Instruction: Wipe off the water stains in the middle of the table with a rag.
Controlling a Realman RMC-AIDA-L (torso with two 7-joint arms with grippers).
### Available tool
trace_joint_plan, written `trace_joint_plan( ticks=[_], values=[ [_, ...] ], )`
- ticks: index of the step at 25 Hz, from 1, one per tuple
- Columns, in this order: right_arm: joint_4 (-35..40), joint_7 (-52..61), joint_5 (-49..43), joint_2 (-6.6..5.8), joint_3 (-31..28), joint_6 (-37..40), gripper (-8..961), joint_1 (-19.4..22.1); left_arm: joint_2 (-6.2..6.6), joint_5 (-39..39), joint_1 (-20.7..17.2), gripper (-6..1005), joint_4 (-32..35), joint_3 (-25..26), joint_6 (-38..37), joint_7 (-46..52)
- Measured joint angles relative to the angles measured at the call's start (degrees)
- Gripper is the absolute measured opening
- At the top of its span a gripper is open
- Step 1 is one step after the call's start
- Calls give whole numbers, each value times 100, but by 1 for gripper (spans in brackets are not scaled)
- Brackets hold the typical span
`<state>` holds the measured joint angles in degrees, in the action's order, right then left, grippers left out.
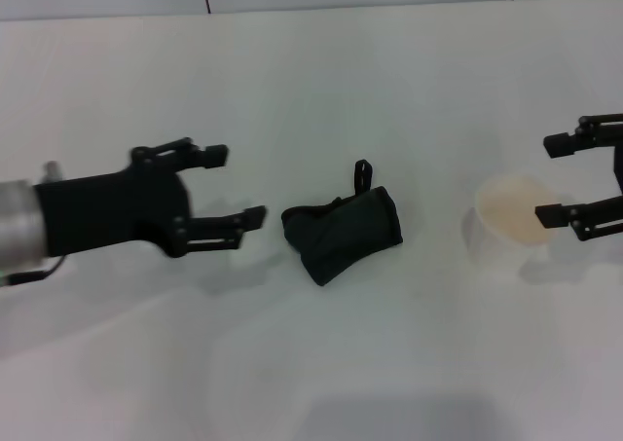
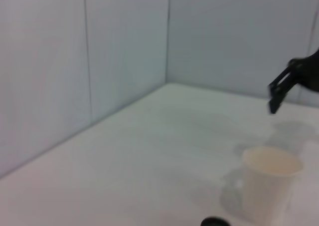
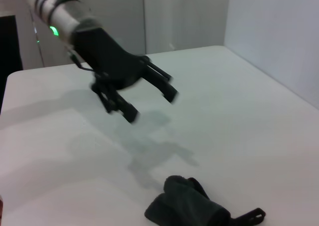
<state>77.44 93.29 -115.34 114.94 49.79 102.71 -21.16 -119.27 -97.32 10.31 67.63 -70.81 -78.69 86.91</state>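
Observation:
The black rag (image 1: 343, 229) lies bunched in the middle of the white table (image 1: 311, 71), its loop tag pointing away from me. It also shows in the right wrist view (image 3: 187, 206). My left gripper (image 1: 234, 185) is open and empty, hovering just left of the rag with its fingertips pointing at it. It shows open in the right wrist view (image 3: 151, 104) too. My right gripper (image 1: 547, 180) is open and empty at the far right, beside a white cup (image 1: 513, 222). No orange-brown water stain shows on the table; it is hidden or out of view.
The white cup stands upright to the right of the rag, pale orange inside, and shows in the left wrist view (image 2: 269, 183). Grey wall panels (image 2: 119, 51) rise behind the table's far edge. Bare tabletop lies in front of and behind the rag.

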Motion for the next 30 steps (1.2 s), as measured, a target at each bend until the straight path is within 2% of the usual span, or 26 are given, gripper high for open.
trace_joint_plan(
  ticks=[7, 12, 15, 30],
  values=[
    [-83, -122, -2, -16, -148, 9, 813, 54, 4, 124, -285, 891, -71, 905, -894, -504],
    [-232, -237, 77, 0, -154, -26, 813, 67, 4, 296, -405, 888, -556, 1358, -1267, -1207],
    [-251, -241, 146, -2, -160, -30, 813, 71, 16, 211, -370, 888, -738, 1646, -1460, -1303],
    [-227, -179, 163, -7, -222, -62, 813, -49, 40, -41, -371, 888, -701, 2050, -1811, -1387]
  ],
)
